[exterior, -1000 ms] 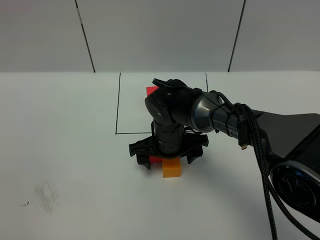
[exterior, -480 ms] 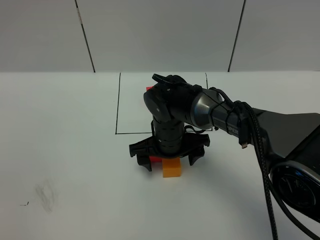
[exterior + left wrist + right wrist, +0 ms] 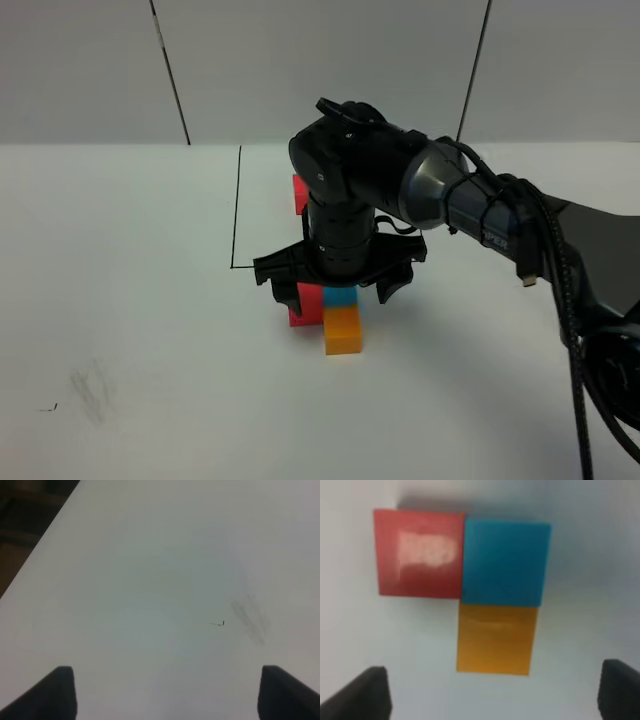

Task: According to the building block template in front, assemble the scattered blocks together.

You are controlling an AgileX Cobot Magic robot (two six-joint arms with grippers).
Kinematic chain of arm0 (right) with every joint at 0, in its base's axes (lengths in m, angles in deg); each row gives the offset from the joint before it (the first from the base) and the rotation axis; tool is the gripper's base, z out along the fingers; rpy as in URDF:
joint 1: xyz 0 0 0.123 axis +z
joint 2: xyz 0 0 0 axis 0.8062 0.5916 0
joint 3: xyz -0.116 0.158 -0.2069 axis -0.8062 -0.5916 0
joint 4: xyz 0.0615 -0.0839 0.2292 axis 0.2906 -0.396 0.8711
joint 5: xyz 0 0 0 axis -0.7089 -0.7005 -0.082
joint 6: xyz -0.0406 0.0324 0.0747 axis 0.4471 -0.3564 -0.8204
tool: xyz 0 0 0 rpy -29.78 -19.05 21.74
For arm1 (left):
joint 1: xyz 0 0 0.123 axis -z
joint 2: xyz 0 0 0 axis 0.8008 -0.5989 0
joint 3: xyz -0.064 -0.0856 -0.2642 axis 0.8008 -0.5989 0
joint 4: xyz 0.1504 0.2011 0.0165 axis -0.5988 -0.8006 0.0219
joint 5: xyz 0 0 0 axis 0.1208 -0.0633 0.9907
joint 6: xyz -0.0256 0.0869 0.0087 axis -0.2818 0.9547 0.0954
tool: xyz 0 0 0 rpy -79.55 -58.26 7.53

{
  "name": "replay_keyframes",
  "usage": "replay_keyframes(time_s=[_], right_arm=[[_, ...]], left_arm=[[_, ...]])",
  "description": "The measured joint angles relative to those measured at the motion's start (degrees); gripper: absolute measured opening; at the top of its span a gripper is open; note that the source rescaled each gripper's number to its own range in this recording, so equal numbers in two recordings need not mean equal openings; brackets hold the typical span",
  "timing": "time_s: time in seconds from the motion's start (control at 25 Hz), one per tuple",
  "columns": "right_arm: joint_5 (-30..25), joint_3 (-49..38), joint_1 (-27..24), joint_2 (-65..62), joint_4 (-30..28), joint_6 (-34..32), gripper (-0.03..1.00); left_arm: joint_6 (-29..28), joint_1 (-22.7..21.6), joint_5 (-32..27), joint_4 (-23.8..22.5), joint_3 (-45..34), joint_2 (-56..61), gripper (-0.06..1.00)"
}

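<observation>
The right gripper (image 3: 338,283) hangs above the blocks with its fingers (image 3: 287,297) spread wide and empty. In the right wrist view its two dark fingertips (image 3: 367,692) stand far apart, touching none of the cubes.

Directly beneath it, three cubes sit joined on the white desk (image 3: 140,330) in an L shape. The red block (image 3: 420,552) and the teal-blue block (image 3: 504,562) lie side by side with faces touching. The orange block (image 3: 494,637) abuts the teal-blue block on its near side. In the exterior high view the orange block (image 3: 342,330) is fully exposed, the teal-blue block (image 3: 340,296) shows only partly under the wrist, and the red block (image 3: 299,317) shows at the left finger.

Behind the right arm, a thin black drawn rectangle (image 3: 236,210) marks the desk. Inside it, a red cube of the building block template (image 3: 299,193) is visible; the rest of the template is hidden by the arm.

The left gripper (image 3: 165,692) is open and holds nothing. Its two dark fingertips (image 3: 59,690) stand wide apart over bare desk surface, near a faint grey smudge (image 3: 250,617) and a small black mark (image 3: 218,624).
</observation>
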Motion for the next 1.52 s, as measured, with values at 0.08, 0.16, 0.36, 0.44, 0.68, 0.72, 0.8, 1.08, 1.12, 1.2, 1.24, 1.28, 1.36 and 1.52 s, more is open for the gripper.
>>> replay_keyframes(time_s=[0.08,0.16,0.36,0.44,0.68,0.72,0.8,1.08,1.12,1.2,1.24,1.28,1.36,1.52], right_arm=[[-0.04,0.21,0.0,-1.76,-2.12,0.0,0.79],[-0.04,0.33,0.0,-3.58,-4.45,0.06,0.79],[-0.22,0.33,0.0,-7.65,-9.44,2.01,0.79],[-0.22,0.33,0.0,-9.41,-11.57,3.43,0.79],[-0.33,0.33,-3.94,-14.1,-14.51,10.16,0.79],[-0.33,0.33,-5.29,-14.78,-14.59,11.81,0.79],[-0.33,0.33,-7.83,-15.87,-14.68,16.16,0.79],[-0.5,0.33,-15.33,-19.48,-13.28,29.22,0.79],[-0.55,0.33,-16.25,-20.21,-12.77,30.49,0.79],[-0.61,0.33,-17.89,-21.82,-12.46,32.54,0.79],[-0.61,0.28,-18.73,-22.58,-12.41,33.75,0.79],[-0.61,0.28,-19.63,-23.55,-12.41,34.56,0.79],[-0.67,-0.44,-21.26,-25.56,-12.34,36.32,0.79],[-0.6,-5.6,-25.25,-30.92,-12.45,38.07,0.79]], left_arm=[[0.0,0.0,0.0,0.0,0.0,0.0,0.73],[0.0,0.0,0.0,0.0,0.0,0.0,0.73],[0.0,0.0,0.0,0.0,0.0,0.0,0.73],[0.0,0.0,0.0,0.0,0.0,0.0,0.73],[0.0,0.0,0.0,0.0,0.0,0.0,0.73],[0.0,0.0,0.0,0.0,0.0,0.0,0.73],[0.0,0.0,0.0,0.0,0.0,0.0,0.73],[0.0,0.0,0.0,0.0,0.0,0.0,0.73],[0.0,0.0,0.0,0.0,0.0,0.0,0.73],[0.0,0.0,0.0,0.0,0.0,0.0,0.73],[0.0,0.0,0.0,0.0,0.0,0.0,0.73],[0.0,0.0,0.0,0.0,0.0,0.0,0.73],[0.0,0.0,0.0,0.0,0.0,0.0,0.73],[0.0,0.0,0.0,0.0,0.0,0.0,0.73]])
